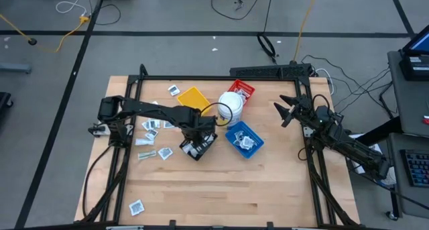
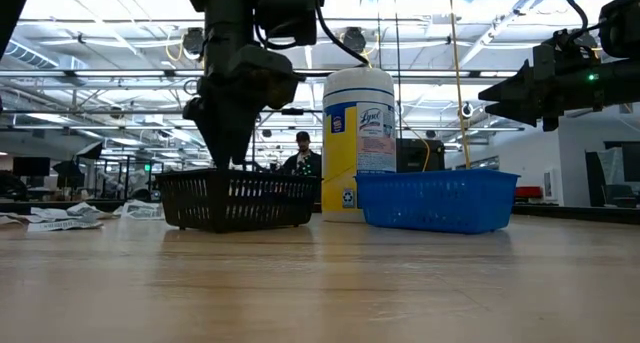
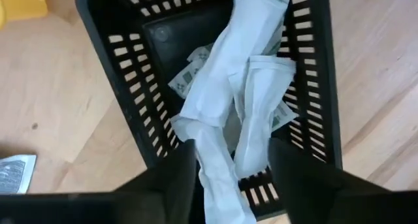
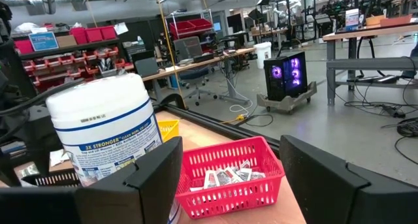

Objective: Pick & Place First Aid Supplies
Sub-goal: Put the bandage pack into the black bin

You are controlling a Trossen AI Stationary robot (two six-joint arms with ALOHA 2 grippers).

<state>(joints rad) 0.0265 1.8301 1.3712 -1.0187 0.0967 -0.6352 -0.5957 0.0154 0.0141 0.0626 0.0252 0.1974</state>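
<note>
A black slotted tray [image 3: 130,74] holds three long white wrapped strips [image 3: 215,87] lying over small printed packets [image 3: 189,77]. My left gripper [image 3: 232,178] points straight down over this tray [image 1: 184,149], open, with the near ends of the strips between its fingers. In the low view its fingers [image 2: 235,148] reach just to the tray's rim [image 2: 238,198]. More first aid supplies [image 1: 151,126] lie loose on the table at the left. My right gripper [image 1: 285,112] waits open and level at the right side, touching nothing. My left gripper stands from above around the near end of one strip [image 3: 219,185], which runs over the tray's near rim while the rest of it lies in the tray. The fingers are spread apart; I cannot tell whether either one touches the strip.
A blue tray [image 1: 244,139] with packets sits right of the black one. Behind stand a white wipes tub [image 1: 231,106], a red tray [image 1: 240,92] with packets and a yellow tray [image 1: 193,98]. Single packets lie at the far side [image 1: 174,90] and near the front edge [image 1: 137,206].
</note>
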